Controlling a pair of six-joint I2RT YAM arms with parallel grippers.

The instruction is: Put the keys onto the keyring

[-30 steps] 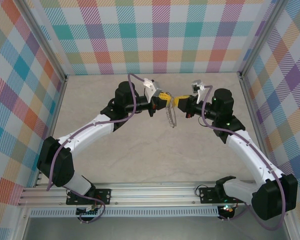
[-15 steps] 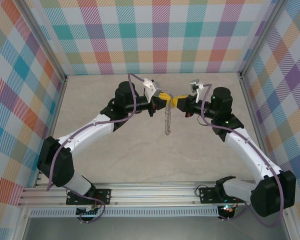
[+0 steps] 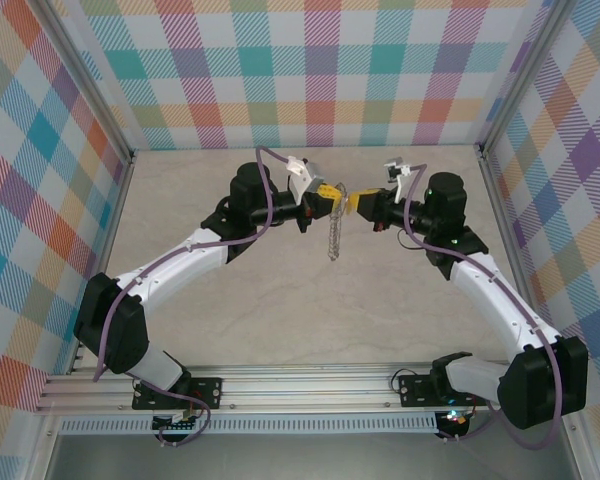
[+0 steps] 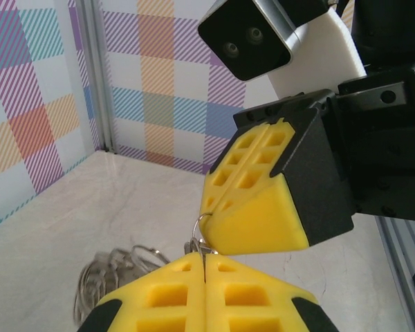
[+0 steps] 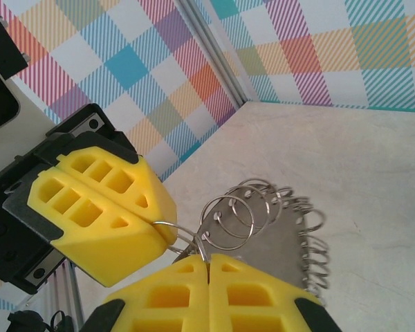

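Observation:
The keyring (image 3: 332,238), a flat grey metal piece fringed with wire loops, hangs above the table between my two grippers. The right wrist view shows the keyring (image 5: 283,242) below and beyond the fingers, its loops fanned out. My left gripper (image 3: 330,193) is shut on one wire loop at the top of the ring. My right gripper (image 3: 352,203) is shut on the neighbouring loop, tip to tip with the left. From the left wrist, my left gripper (image 4: 205,254) meets the right gripper (image 4: 214,207), with the blurred keyring (image 4: 111,273) below. The keys are out of view.
Beige tabletop (image 3: 280,290) lies under the arms, fenced by checked walls with metal corner posts (image 3: 500,190). Both arms reach to the middle of the far half of the table.
The hanging keyring has swung a little to the left and turned. My right wrist has shifted slightly right and rotated; both grippers stay shut.

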